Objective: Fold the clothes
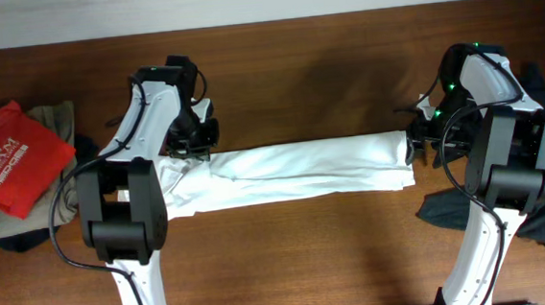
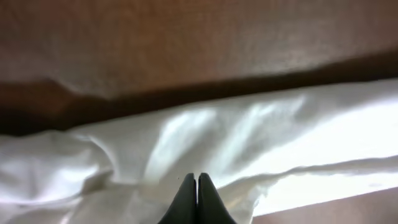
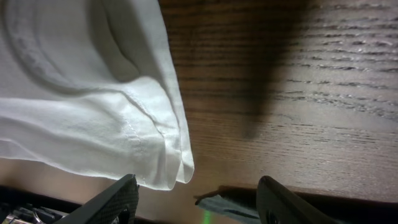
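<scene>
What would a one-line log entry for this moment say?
white T-shirt: folded into a long strip | left hand: shut on its left end | right hand: open at its right end

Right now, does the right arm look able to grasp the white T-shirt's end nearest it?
Probably yes: the right tool stands open at the hem of the T-shirt, over bare table, with nothing between.
</scene>
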